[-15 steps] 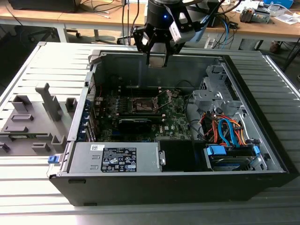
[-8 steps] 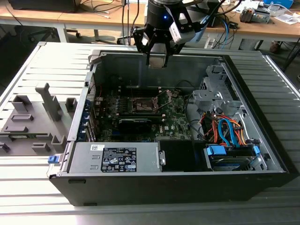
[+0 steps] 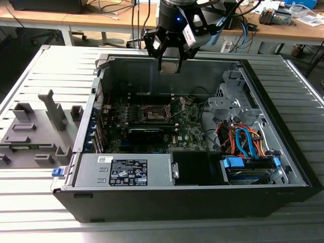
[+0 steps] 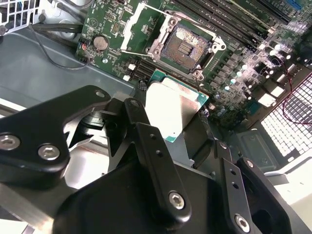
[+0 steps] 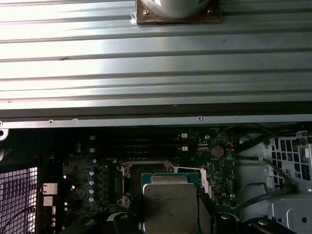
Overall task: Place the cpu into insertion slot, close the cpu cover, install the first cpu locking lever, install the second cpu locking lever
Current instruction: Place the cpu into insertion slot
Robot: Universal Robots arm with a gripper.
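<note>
My gripper [image 3: 170,65] hangs above the far wall of the open computer case [image 3: 101,66], shut on the cpu [image 3: 170,68]. In both wrist views the cpu [image 4: 171,108] [image 5: 170,204] is a pale silver square on a green base, pinched at two opposite edges by the black fingers [image 4: 140,127]. Below it on the green motherboard lies the insertion slot [image 3: 152,113] [image 4: 185,46], open and bare, with its pin field showing. The cpu cover [image 4: 138,25] stands swung up beside the slot. In the first wrist view the cpu hides part of the slot [image 5: 127,171].
A black card [image 3: 145,133] and a grey power supply [image 3: 126,172] sit nearer the case front. Blue and orange cables [image 3: 243,142] and a drive cage [image 3: 233,91] fill the exterior view's right. Grey fixtures [image 3: 43,126] stand outside the case on the ribbed table.
</note>
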